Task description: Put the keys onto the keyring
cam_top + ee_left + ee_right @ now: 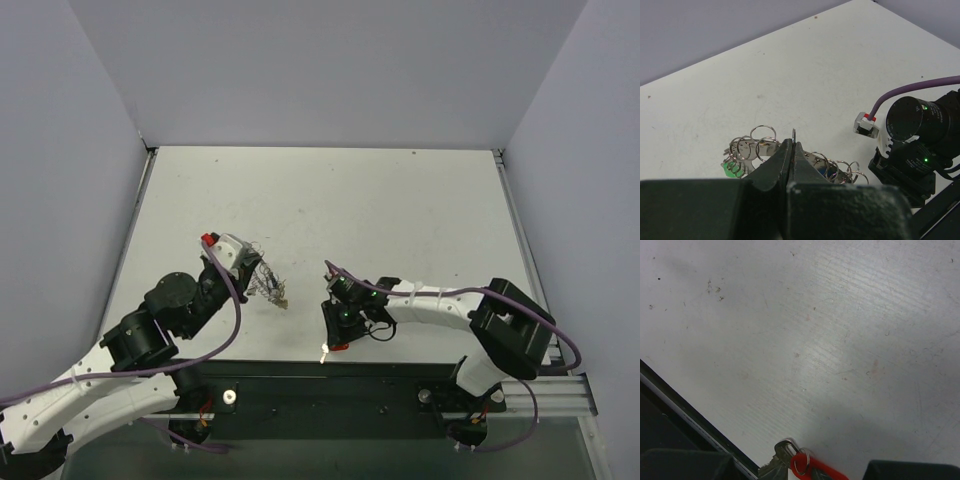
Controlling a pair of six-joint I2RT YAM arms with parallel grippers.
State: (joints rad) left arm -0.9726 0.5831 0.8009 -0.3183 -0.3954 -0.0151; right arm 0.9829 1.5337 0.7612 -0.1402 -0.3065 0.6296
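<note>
Top view: left gripper (258, 277) was at the keyring (272, 291) mid-table (400, 210), and right gripper (331, 338) was near the front edge with a red key (338, 347). Left wrist: jaws were pinched narrow on the keyring's rim. Right wrist: the red key sat between fingers (910, 471) standing apart, grip impossible to tell.

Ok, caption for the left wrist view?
Left gripper shut on the keyring, green key at image left, right arm alongside.

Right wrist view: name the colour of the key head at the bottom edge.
The key head is red; the right wrist view shows it best.
</note>
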